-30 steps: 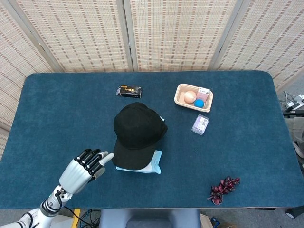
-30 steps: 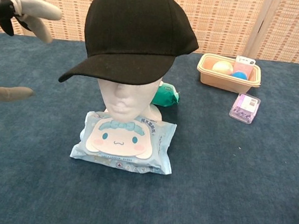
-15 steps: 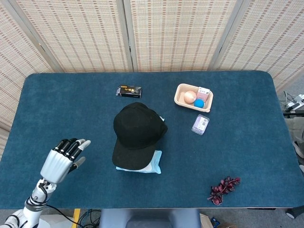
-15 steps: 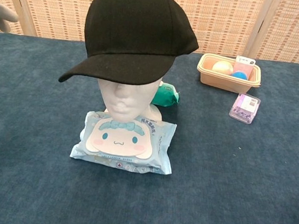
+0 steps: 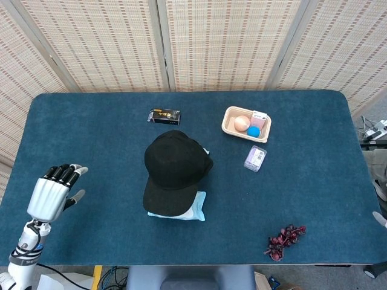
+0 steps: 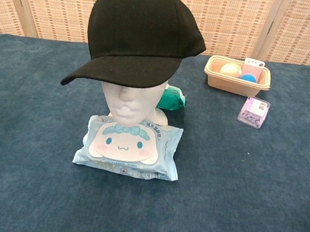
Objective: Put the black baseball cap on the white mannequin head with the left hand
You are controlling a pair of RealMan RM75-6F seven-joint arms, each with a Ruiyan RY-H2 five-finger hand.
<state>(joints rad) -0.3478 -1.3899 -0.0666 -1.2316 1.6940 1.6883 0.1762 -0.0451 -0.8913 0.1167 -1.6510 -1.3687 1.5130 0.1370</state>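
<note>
Left hand (image 5: 50, 196) has withdrawn leftward from the black baseball cap (image 5: 175, 167), fingers spread, empty.

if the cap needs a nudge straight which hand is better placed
Left, probably. The left hand is over the table's near-left edge, open and empty, on the same side as the cap on the mannequin head. The right hand is barely in view, at the right edge of the head view.

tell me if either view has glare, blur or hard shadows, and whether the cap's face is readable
Head view: even, soft light, no glare, everything sharp, including the left hand. Chest view: also sharp, but the black baseball cap reads as a near-featureless dark mass, and its brim shades the upper face of the white mannequin head.
</note>
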